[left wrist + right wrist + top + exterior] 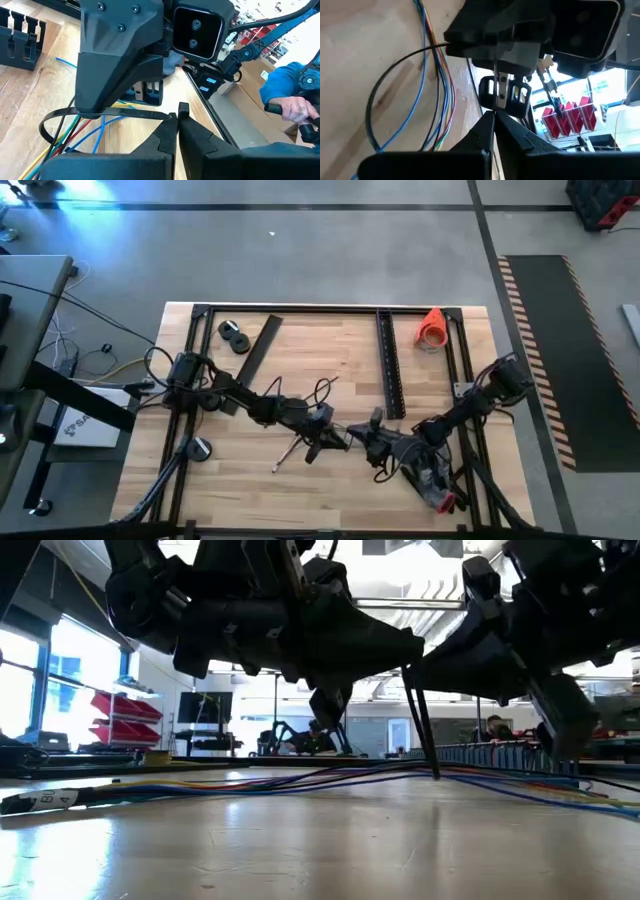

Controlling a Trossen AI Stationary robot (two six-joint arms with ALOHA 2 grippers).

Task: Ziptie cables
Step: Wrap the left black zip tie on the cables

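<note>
Two grippers, left [176, 122] and right [492, 125], both pinching one zip tie [100, 114], looped around cables [440, 75]

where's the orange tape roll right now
In the high view, the orange tape roll sits at the table's far right corner, beside a black perforated strip, far from both grippers.

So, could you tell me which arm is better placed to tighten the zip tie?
Probably right: the right gripper holds the zip tie by its tail, while the left gripper steadies the loop around the cables.

Daylight is pouring through tall windows [35, 690] (far left), lighting red bins [120, 712] and the grey concrete floor [330, 255].
</note>
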